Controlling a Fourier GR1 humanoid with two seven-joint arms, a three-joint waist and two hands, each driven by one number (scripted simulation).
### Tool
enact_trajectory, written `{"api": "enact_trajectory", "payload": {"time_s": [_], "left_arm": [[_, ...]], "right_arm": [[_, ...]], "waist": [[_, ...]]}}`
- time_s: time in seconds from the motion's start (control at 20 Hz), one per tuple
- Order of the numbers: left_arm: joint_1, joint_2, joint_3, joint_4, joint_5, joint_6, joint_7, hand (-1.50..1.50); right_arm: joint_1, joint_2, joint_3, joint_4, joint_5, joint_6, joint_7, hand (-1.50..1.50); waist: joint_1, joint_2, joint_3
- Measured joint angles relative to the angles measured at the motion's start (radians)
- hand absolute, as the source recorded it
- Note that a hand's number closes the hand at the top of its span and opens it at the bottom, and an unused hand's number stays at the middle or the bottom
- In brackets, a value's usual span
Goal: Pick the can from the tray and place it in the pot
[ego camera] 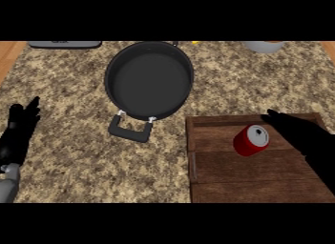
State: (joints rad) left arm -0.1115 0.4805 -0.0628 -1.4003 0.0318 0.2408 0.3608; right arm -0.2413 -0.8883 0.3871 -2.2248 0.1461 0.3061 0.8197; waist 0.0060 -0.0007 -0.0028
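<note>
- The right hand (312, 139) lies over the right part of the wooden tray (247, 178), its fingers stretched out, holding nothing.
- The red can (252, 140) is on the tray, tilted, just left of this hand. I cannot tell if they touch.
- The black pot (149, 76) stands on the counter (71, 95), beyond the tray's left corner.
- The left hand (18, 131) rests at the left edge, fingers straight, pointing up.

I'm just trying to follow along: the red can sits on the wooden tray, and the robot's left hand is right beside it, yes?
Not quite. The head view shows the right hand beside the red can, which does sit on the wooden tray. The left hand rests open at the view's left, well apart from the can.
</note>
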Motion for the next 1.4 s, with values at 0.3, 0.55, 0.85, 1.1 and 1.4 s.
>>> {"api": "enact_trajectory", "payload": {"time_s": [0.3,0.55,0.85,1.1,1.4], "left_arm": [[0.006,-0.011,0.027,0.006,-0.011,-0.023,-0.009,0.00],[0.029,-0.019,0.045,-0.028,-0.025,-0.041,0.007,0.00],[0.025,-0.047,0.058,-0.031,-0.054,-0.051,0.012,0.00],[0.022,-0.072,0.081,-0.020,-0.083,-0.061,0.002,0.00],[0.029,-0.095,0.103,-0.036,-0.111,-0.081,0.009,0.00]], "right_arm": [[-0.065,0.078,0.016,0.027,-0.021,0.077,0.121,-1.50],[-0.061,0.140,0.006,0.108,0.025,0.106,0.099,-1.50],[-0.041,0.227,0.036,0.212,0.153,0.134,0.045,-1.50],[-0.040,0.306,0.022,0.303,0.257,0.158,-0.028,-1.50],[-0.047,0.384,0.002,0.374,0.366,0.188,-0.082,-1.50]], "waist": [[-0.001,0.000,0.001],[-0.001,0.000,0.002],[-0.002,0.001,0.003],[-0.003,0.001,0.003],[-0.002,0.001,0.003]]}}
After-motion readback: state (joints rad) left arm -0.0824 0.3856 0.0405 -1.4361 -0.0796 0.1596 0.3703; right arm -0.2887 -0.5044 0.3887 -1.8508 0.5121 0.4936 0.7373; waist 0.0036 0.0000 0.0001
